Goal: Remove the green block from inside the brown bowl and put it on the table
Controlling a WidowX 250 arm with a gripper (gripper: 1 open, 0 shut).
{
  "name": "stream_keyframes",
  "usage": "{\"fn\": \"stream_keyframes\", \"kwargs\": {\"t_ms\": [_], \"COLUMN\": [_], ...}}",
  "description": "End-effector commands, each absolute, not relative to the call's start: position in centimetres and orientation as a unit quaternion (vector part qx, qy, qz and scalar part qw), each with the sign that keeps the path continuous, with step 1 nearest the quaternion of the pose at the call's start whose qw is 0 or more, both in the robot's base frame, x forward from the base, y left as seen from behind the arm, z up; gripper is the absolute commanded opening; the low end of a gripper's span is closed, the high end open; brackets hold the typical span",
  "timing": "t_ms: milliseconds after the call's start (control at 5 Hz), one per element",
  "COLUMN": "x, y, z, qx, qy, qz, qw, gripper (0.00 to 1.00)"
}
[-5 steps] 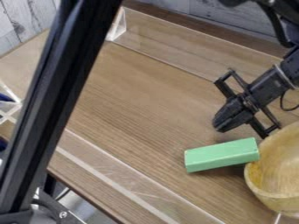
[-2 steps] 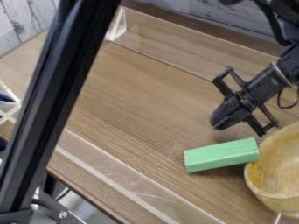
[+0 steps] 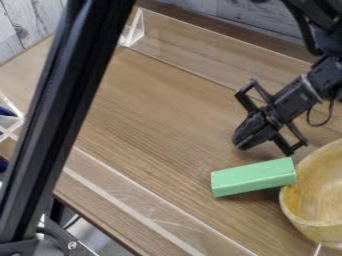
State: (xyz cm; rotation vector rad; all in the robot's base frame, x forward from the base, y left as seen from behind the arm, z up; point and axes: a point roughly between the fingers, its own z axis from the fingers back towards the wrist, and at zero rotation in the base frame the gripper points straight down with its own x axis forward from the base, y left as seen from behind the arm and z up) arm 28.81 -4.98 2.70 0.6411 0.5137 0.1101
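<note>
The green block lies flat on the table, just left of the brown bowl, which is cut off by the right frame edge. My gripper hangs a little above and behind the block, its black fingers pressed together and pointing down-left with nothing between them. It does not touch the block or the bowl. The inside of the bowl that shows holds nothing.
A thick black post slants across the left of the view in the foreground. Low clear acrylic walls edge the table at the back and along the front. My arm reaches in from the upper right.
My gripper has drifted slightly left, away from the bowl, staying shut. The green block and bowl have not moved.
</note>
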Motion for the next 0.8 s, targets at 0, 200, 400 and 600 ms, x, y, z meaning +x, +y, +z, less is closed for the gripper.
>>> {"fn": "stream_keyframes", "kwargs": {"t_ms": [0, 200, 400, 600], "x": [30.0, 30.3, 30.5, 30.7], "y": [-5.5, -5.6, -4.9, -4.5], "z": [3.2, 3.0, 2.8, 2.7], "qx": [0.317, 0.334, 0.350, 0.360], "qy": [0.224, 0.220, 0.213, 0.210], "qz": [0.062, 0.068, 0.072, 0.073], "qw": [0.920, 0.914, 0.909, 0.906], "gripper": [0.00, 0.00, 0.00, 0.00]}}
